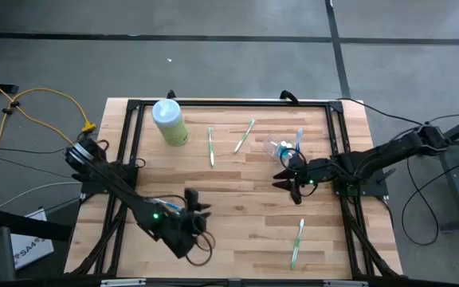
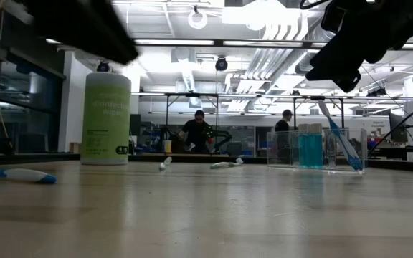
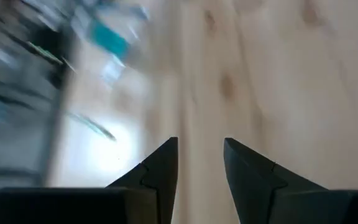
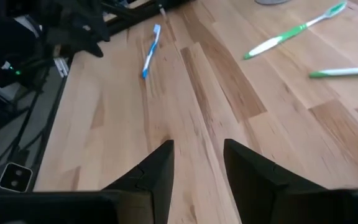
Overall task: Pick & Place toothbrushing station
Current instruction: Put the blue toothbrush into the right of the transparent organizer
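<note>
Tabletop [image 1: 237, 207] carries a pale-green bottle [image 1: 170, 122] at the far left, two green toothbrushes [image 1: 211, 147] mid-far, and another green toothbrush [image 1: 297, 242] near the front right. The toothbrushing station [image 1: 280, 149] stands far right, a blue toothbrush [image 1: 299, 141] leaning in it. The low view shows blue contents inside the station [image 2: 317, 148] and two persons [image 2: 195, 133] beyond. Right gripper [image 1: 287, 178] hovers just beside the station, on its near side; fingers [image 4: 154, 174] narrowly parted, empty. Left gripper [image 1: 199, 209] is moving at front left, fingers narrowly parted, well apart from the station.
</note>
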### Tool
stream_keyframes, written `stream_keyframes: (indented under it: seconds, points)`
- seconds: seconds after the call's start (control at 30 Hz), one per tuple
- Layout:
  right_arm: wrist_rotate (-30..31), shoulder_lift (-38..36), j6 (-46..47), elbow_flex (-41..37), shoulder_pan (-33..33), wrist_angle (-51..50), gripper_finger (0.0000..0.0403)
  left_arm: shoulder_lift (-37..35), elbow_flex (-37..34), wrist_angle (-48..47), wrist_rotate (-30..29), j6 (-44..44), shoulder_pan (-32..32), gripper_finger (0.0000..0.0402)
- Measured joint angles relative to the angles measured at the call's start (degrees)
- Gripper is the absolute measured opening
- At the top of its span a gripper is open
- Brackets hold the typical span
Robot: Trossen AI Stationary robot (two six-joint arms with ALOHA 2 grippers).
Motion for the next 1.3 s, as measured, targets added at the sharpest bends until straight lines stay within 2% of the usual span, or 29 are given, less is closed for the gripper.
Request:
stream_keyframes:
  seconds: [0.1, 0.2, 0.3, 0.47, 0.67, 0.9, 1.17, 1.3]
  points:
    - [0.0, 0.05, -0.36, 0.0, 0.0, 0.33, 0.0132, -3.35, 0.04, -12.09, 11.11, -11.91, 0.83, 0.0122]
    - [0.0, 0.05, -0.46, 0.0, 0.0, 0.94, 0.0132, -4.83, 0.04, -23.4, 18.34, -21.7, 1.34, 0.0122]
    - [0.0, 0.05, -0.58, 0.0, 0.0, 1.34, 0.0132, -4.81, 0.03, -30.72, 21.71, -26.02, 0.38, 0.0122]
    - [0.01, 0.05, -0.27, 0.0, 0.0, 1.39, 0.0132, -4.59, 0.02, -36.44, 25.24, -34.44, -2.63, 0.0122]
    - [0.01, 0.05, -0.27, 0.0, 0.0, 4.49, 0.0132, -4.59, -0.72, -37.0, 26.59, -37.55, -6.3, 0.0122]
    - [-0.02, 0.05, -0.19, 0.0, 0.0, 5.55, 0.0132, -4.59, -5.17, -35.68, 28.58, -40.71, -8.46, 0.0122]
    - [-0.02, 0.05, 1.18, 0.0, 0.0, 6.41, 0.0132, -4.59, -10.9, -26.69, 28.83, -35.82, -7.49, 0.0122]
    - [-0.01, 0.05, 1.21, 0.0, 0.0, 7.35, 0.013, -4.59, -13.45, -25.34, 28.86, -33.75, -6.31, 0.0122]
